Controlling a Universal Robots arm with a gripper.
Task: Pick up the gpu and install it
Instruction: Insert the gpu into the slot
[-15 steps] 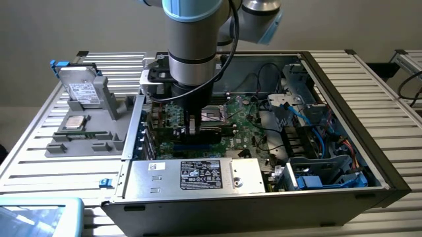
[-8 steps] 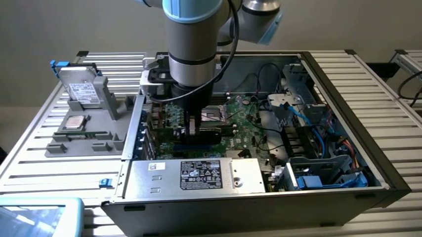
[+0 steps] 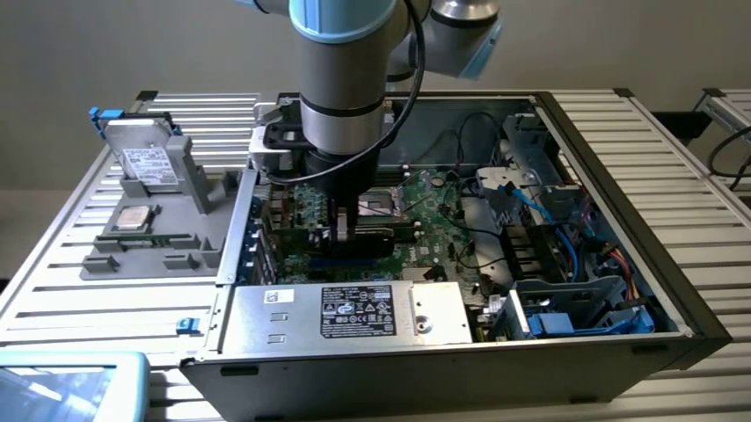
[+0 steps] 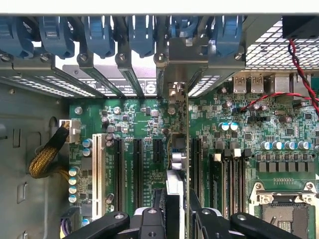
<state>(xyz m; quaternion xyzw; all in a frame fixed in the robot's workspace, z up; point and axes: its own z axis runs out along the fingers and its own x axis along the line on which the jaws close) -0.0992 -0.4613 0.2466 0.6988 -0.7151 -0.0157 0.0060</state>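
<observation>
Inside the open computer case (image 3: pixel 657 220), the gripper (image 3: pixel 340 230) pinches the gpu (image 3: pixel 378 236) upright over the motherboard (image 3: pixel 437 211). The wrist view shows the card edge-on among the expansion slots (image 4: pixel 135 167).

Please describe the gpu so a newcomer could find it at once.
Look into the open case, at the green motherboard under the arm. The gpu stands on edge there, held in the gripper. Unlike the bare slots beside it, it rises from the board.
</observation>
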